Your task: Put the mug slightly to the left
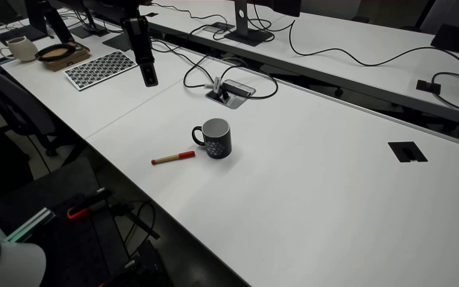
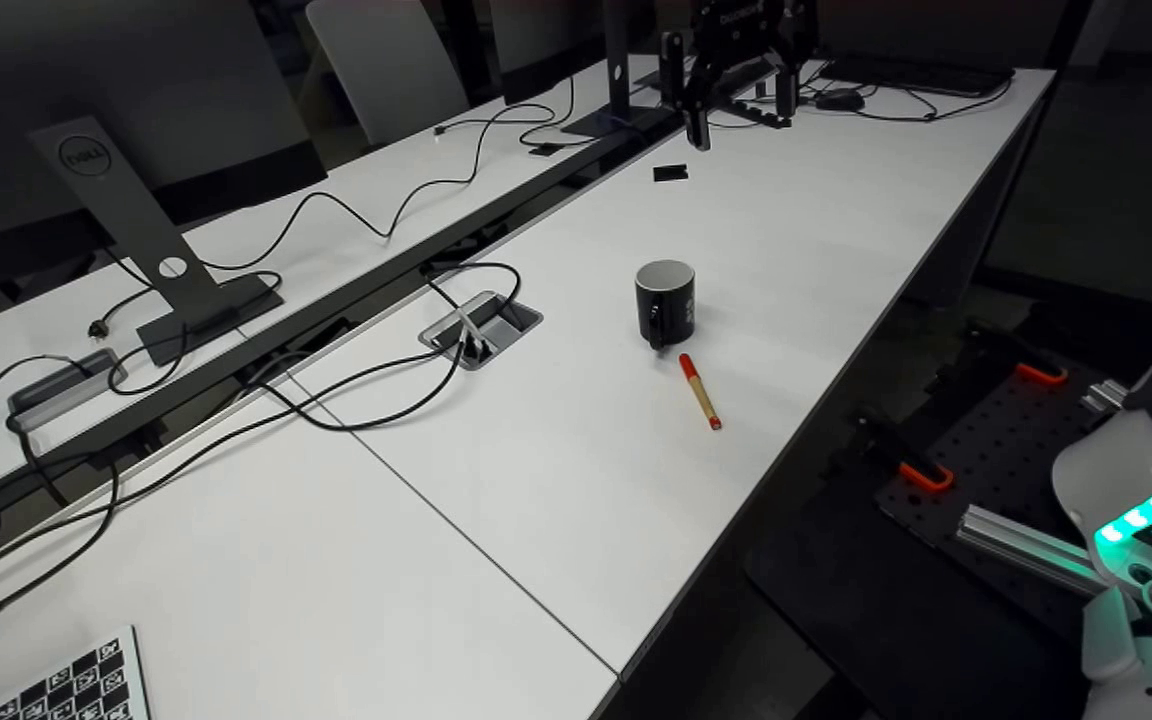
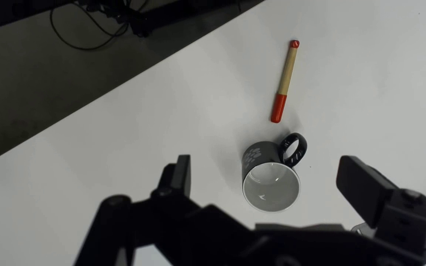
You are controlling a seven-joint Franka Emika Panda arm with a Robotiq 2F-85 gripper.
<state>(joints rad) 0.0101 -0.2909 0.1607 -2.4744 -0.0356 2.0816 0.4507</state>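
Table [image 1: 313, 199]: white and flat; looks smooth, so little drag is likely under anything pushed across it.

Gripper [image 2: 742, 120]: jaws spread wide, nothing held. In an exterior view it hangs above the table towards 1 o'clock of the mug [image 2: 673, 300], well apart from it. In the wrist view the fingers [image 3: 361, 188] stand at roughly 9 and 3 o'clock of the mug; line-up looks fair, descent not yet made.

Mug: upright on the table, mouth up; no contents seen inside. Glints on the pale inner wall suggest glaze, so probably ceramic: stiff, fairly light for the arm, slick outside, liable to chip or crack if knocked or dropped. Best hold, I judge, is across the body, one finger each side, a little below the rim. Moderate squeeze; the wall will not give, and a shallow or skewed grip could slide off. For a slight shift, a low lift and a flat, gentle set-down should do.

Pen [image 3: 285, 81]: near the mug but apart, at 12 o'clock of it in the wrist view, longer red end towards it. Probably rolls easily; keep the mug's path off it.

Handle [image 3: 303, 147]: at about 1 o'clock of the mouth in the wrist view. Poor place to hold: off-centre, likely to tip the mug. The 3 o'clock finger may foul it; a small wrist turn might help.
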